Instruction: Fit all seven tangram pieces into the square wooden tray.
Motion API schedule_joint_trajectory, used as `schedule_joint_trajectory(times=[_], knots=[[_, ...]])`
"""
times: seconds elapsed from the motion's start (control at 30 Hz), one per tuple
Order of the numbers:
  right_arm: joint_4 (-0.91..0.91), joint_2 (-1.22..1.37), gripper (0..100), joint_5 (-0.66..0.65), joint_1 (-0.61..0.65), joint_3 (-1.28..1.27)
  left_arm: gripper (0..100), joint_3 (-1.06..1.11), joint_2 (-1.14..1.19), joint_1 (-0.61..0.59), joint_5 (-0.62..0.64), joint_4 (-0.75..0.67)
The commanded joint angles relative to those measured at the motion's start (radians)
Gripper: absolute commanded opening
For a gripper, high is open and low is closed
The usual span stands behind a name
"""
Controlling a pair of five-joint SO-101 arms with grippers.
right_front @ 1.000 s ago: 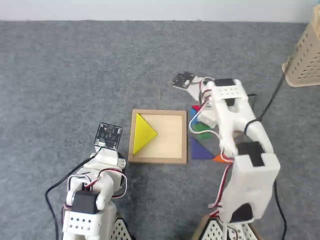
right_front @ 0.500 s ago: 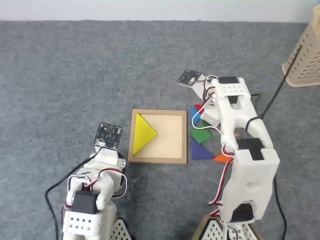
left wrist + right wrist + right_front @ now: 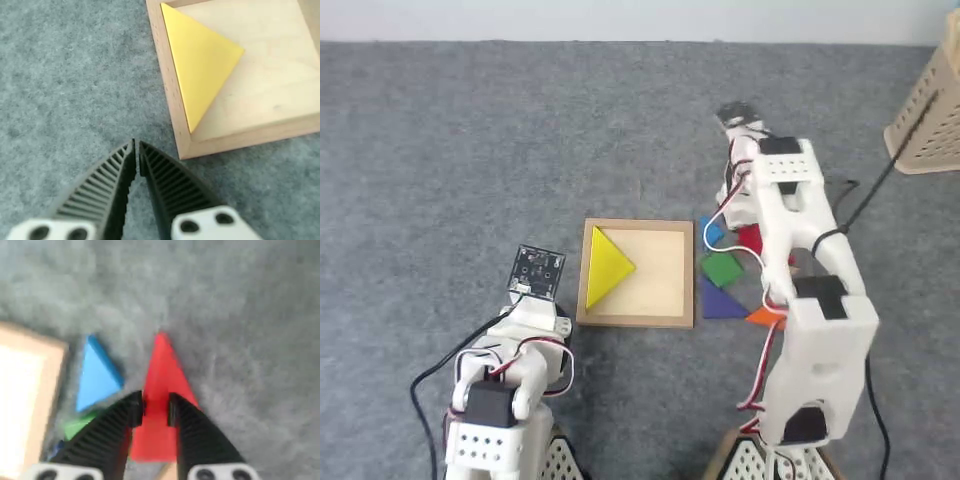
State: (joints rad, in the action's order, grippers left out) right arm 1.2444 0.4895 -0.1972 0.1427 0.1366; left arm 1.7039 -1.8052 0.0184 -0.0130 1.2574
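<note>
On the grey carpet (image 3: 470, 150), the left arm (image 3: 510, 370) sat at about seven o'clock from the wooden tray (image 3: 638, 224), near the tray's corner there. In its wrist view the left gripper (image 3: 136, 150) had its two ribbed fingers (image 3: 112, 175) pressed together on nothing, the tips above bare carpet just off the tray's outer corner. The tray lay flat in the middle of the table, and one piece was in it, a yellow triangle (image 3: 607, 266). The triangle's long edge lay against the wall on the tray's nine o'clock side and its point faced three o'clock. The rest of the tray floor was bare wood. The other visible pieces lay on the carpet in a loose cluster at three o'clock from the tray. A blue triangle (image 3: 713, 232) was just beside the tray's rim towards two o'clock, and a green piece (image 3: 723, 268) lay at six o'clock from it. A purple triangle (image 3: 722, 300) came next, just beside the rim towards four o'clock. A red triangle (image 3: 751, 240) lay at three o'clock from the blue one. An orange piece (image 3: 764, 316) lay at the cluster's five o'clock edge, partly under the right arm (image 3: 790, 200), which stretched over these pieces. The right gripper (image 3: 155, 402) hung over the red triangle with its fingers a narrow gap apart, and red showed through the slit and past both fingers. A pale slotted basket (image 3: 930, 110) stood well apart at two o'clock.
</note>
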Motion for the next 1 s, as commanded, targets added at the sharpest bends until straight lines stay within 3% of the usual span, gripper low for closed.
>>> schedule_joint_trajectory(times=[0.0, 0.13, 0.27, 0.47, 0.77, 0.97], knots=[[0.013, -0.013, 4.9, 0.069, -0.048, 0.054, 1, -0.019, -0.020, -0.002, 0.009, 0.006], [0.021, -0.013, 5.2, 0.018, -0.047, 0.052, 1, -0.019, -0.020, -0.002, 0.009, 0.006], [0.044, -0.015, 13.5, -0.058, -0.021, 0.051, 1, -0.019, -0.020, -0.002, 0.009, 0.006], [0.117, -0.050, 20.9, -0.321, -0.004, 0.034, 1, -0.019, -0.020, -0.002, 0.009, 0.006], [-0.045, -0.306, 20.9, -0.377, 0.035, -0.252, 1, -0.019, -0.020, -0.002, 0.009, 0.006], [-0.021, -0.277, 20.9, -0.496, 0.028, -0.255, 1, -0.019, -0.020, -0.002, 0.009, 0.006]])
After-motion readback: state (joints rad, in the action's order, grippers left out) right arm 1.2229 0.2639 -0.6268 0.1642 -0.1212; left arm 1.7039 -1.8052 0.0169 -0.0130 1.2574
